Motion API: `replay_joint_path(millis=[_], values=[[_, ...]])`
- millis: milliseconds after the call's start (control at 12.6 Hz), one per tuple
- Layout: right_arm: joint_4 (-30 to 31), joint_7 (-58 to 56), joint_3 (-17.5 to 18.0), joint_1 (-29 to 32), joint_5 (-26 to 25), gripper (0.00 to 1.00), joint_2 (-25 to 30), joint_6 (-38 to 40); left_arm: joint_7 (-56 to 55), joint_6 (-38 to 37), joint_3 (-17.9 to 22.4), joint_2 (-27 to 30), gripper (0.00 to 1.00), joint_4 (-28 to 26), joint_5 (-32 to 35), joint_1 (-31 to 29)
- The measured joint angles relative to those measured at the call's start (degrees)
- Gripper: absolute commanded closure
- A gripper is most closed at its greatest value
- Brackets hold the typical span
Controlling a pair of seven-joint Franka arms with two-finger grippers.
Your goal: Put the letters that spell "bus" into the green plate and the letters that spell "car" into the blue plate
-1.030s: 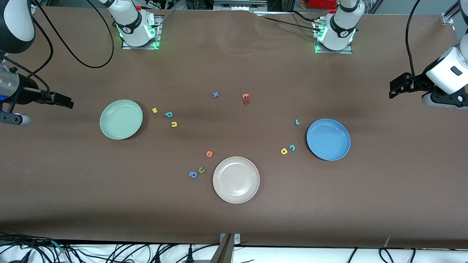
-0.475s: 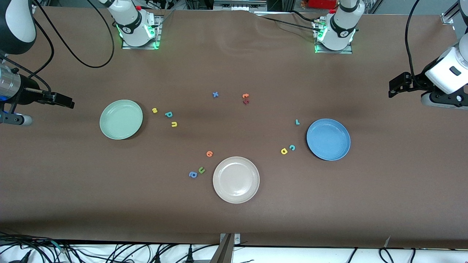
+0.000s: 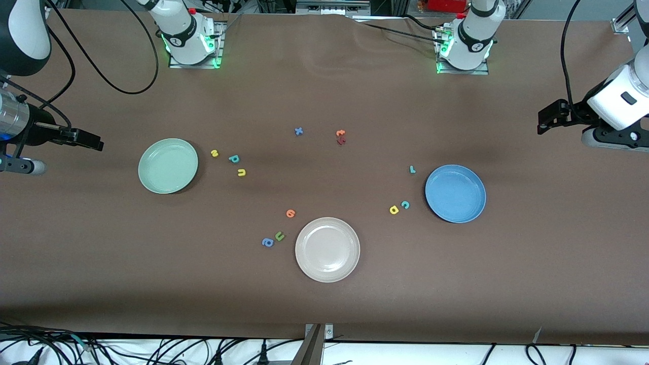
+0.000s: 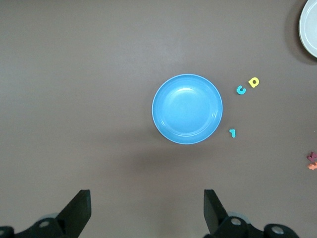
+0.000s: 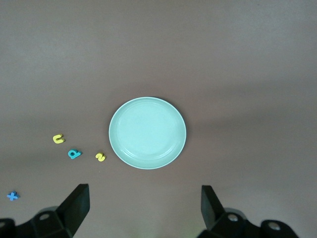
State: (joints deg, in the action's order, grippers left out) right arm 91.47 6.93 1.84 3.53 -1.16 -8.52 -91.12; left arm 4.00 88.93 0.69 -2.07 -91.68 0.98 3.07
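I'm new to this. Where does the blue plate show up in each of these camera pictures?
Front view: the blue plate lies on the table toward the left arm's end.
Left wrist view: it sits mid-picture, empty.
Right wrist view: not in it.
Shared landmark: the teal c beside the yellow a, next to the plate.

High front view, two overhead wrists
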Motion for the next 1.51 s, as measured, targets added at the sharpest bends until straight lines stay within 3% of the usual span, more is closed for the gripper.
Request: replay_joint_path(millis=[634,1109,1268,1506], values=[[0.09,3.12,0.83,-0.01,0.0,0.01,0.0,0.09,0.02,-0.47,-0.08,-0.94,0.0,1.51,0.0,0.28],[3.99,24.32,12.27,-0.43,0.02,0.01,-0.11,-2.46,-0.34,-0.61,-0.92,-8.66,0.0,1.52,-1.01,3.04],[9.44,30.66,15.91,-0.61,0.02,0.01,-0.27,-8.47,-1.23,2.63,-1.11,-12.23,0.0,1.43,-1.87,4.49],[19.14,34.09,18.48,-0.66,0.02,0.01,-0.64,-18.83,-11.73,7.53,-1.69,-19.0,0.01,1.23,-1.91,9.16]])
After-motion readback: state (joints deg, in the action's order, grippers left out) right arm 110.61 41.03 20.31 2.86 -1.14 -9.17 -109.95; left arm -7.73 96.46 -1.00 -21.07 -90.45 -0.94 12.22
